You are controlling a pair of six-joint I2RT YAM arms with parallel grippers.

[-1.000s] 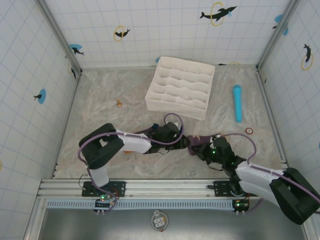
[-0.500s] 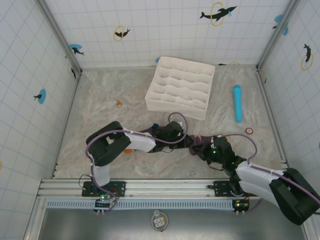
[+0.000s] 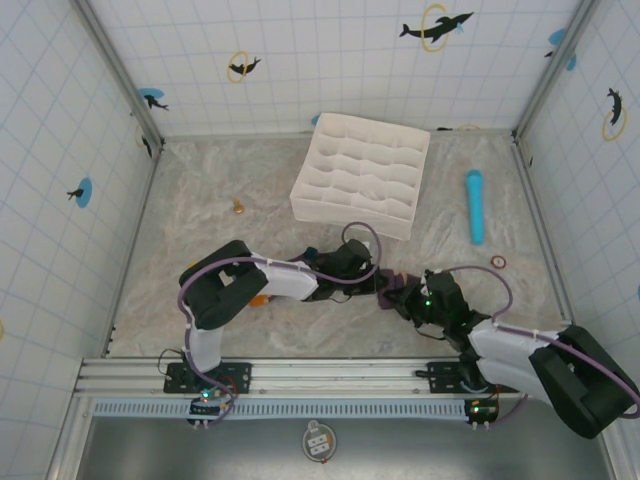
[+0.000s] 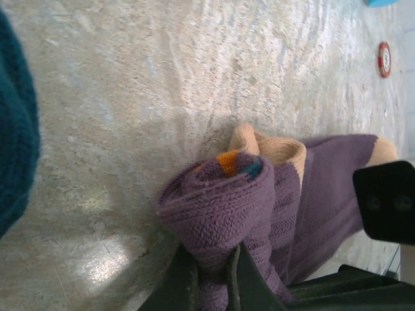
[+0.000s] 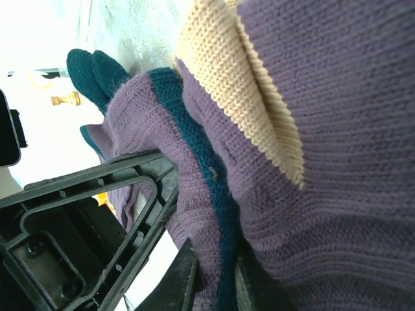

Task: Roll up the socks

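The purple ribbed socks point(image 3: 389, 282) lie partly rolled at the table's front middle, between my two grippers. In the left wrist view the roll point(image 4: 217, 204) shows an orange and teal core, with a tan heel point(image 4: 279, 148) behind it. My left gripper point(image 4: 214, 280) is shut on the roll's near end, and from above it point(image 3: 368, 280) sits at the socks' left side. My right gripper point(image 5: 217, 285) is shut on purple fabric with a teal stripe point(image 5: 198, 152), beside a tan patch point(image 5: 240, 78). From above it point(image 3: 400, 298) meets the socks from the right.
A white compartment box point(image 3: 362, 175) stands at the back middle. A light blue cylinder point(image 3: 474, 206) lies at the right, with a small red ring point(image 3: 498, 262) in front of it. A small orange piece point(image 3: 239, 207) sits at the left. White tiled walls enclose the table.
My left arm has pushed rightward along the socks and its jaws have closed on the roll. The right gripper has stayed in place on the fabric.
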